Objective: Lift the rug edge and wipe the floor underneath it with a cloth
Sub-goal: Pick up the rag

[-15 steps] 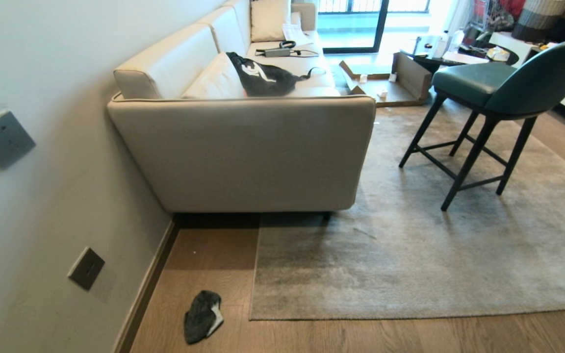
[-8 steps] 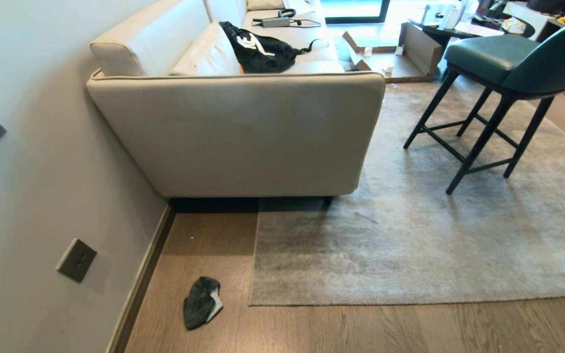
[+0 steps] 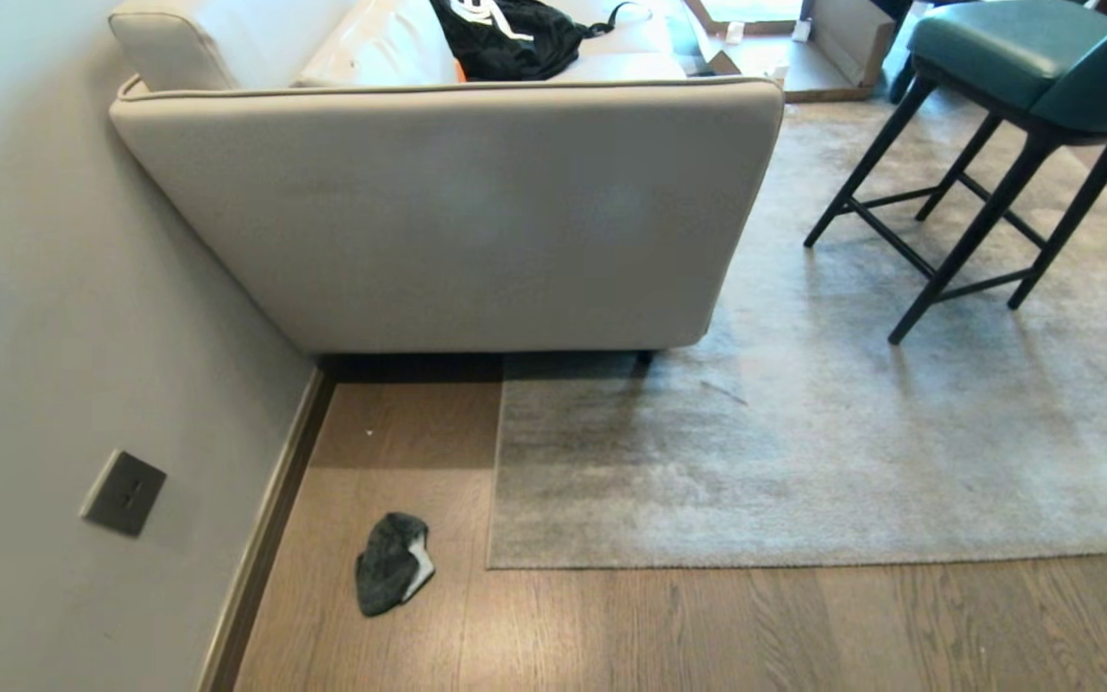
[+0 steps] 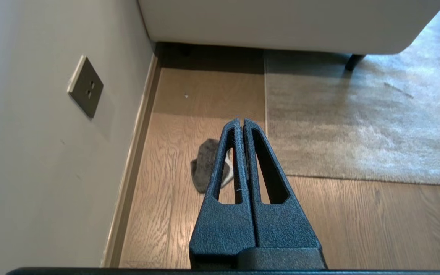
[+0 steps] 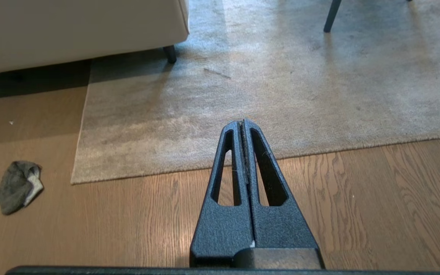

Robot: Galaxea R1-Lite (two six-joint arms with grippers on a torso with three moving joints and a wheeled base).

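Observation:
The grey-beige rug (image 3: 803, 461) lies flat, its near edge (image 3: 707, 564) straight and its corner (image 3: 490, 565) close to the cloth. The small dark grey cloth (image 3: 390, 575) with a white flap rests on the brown plank floor (image 3: 669, 634) between the wall and the rug corner. Neither arm shows in the head view. My left gripper (image 4: 241, 121) hangs shut and empty above the floor, the cloth (image 4: 204, 168) partly behind it. My right gripper (image 5: 243, 122) is shut and empty, held over the rug edge (image 5: 319, 151), the cloth (image 5: 17, 186) lying off to one side.
A beige sofa (image 3: 457, 211) stands against the wall with one foot (image 3: 645, 356) on the rug. A green stool (image 3: 1005, 125) with black legs stands on the rug at the right. The wall (image 3: 54, 384) with a socket plate (image 3: 123, 492) and baseboard (image 3: 260, 548) bounds the left.
The head view has tilted downward: sofa, stool and rug have all slid up the picture and more bare floor shows in front. Cloth and rug lie as before.

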